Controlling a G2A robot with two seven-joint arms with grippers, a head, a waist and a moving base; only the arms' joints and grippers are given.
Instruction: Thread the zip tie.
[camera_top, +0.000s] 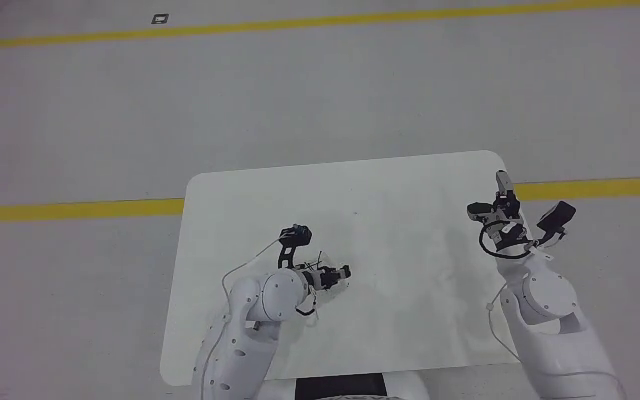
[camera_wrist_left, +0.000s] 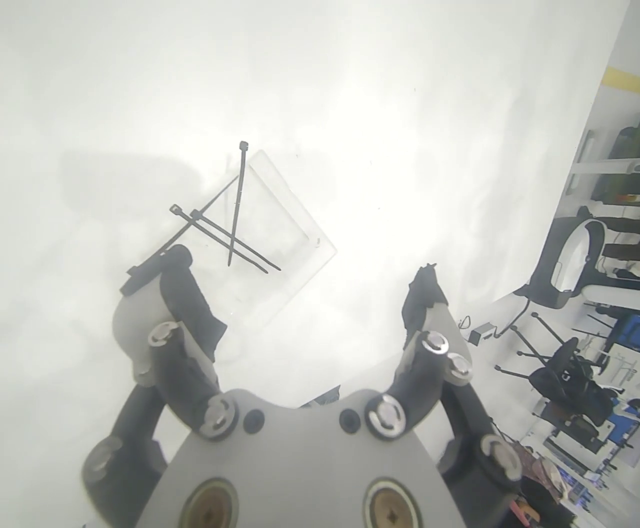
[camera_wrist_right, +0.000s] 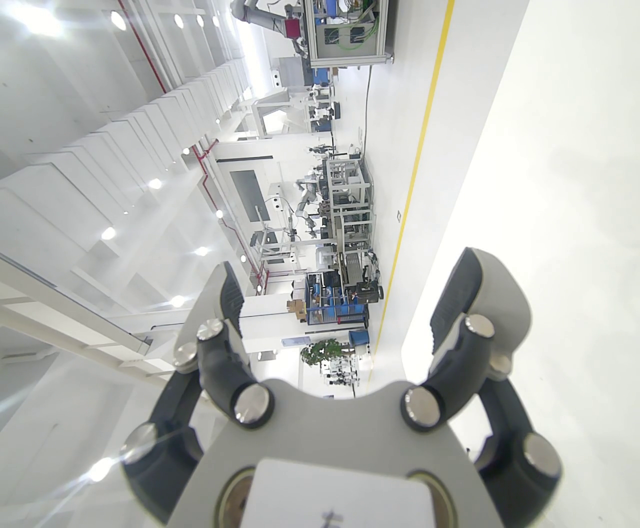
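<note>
"Black strips under your left arm: are those the zip ties (camera_wrist_left: 232, 241)?"

"They are. I count four, lying loose and crossed over one another on the white bench (camera_wrist_left: 400, 125). Two run side by side, a third lies across them, and a fourth slants off the other way."

"All on the bare bench?"

"Not wholly. Part of the heap lies over a clear plate (camera_wrist_left: 300, 250), a flat see-through square resting on the bench. How much of each tie is on it I cannot tell."

"And your left pincer (camera_wrist_left: 300, 262)?"

"Open, its two fingers spread wide, hanging above the bench just beside the ties. The head of the slanting tie lies close by one black fingertip (camera_wrist_left: 175, 255); whether they touch I cannot tell."

"The other one?"

"My right pincer (camera_wrist_right: 347, 260) is open as well, fingers wide. It sits well apart from the ties, near the bench's right edge as the top view has it. It is turned on its side, facing along that edge toward the pale floor (camera_wrist_right: 450, 125) and the yellow line (camera_wrist_right: 413, 165) painted on it."
</note>
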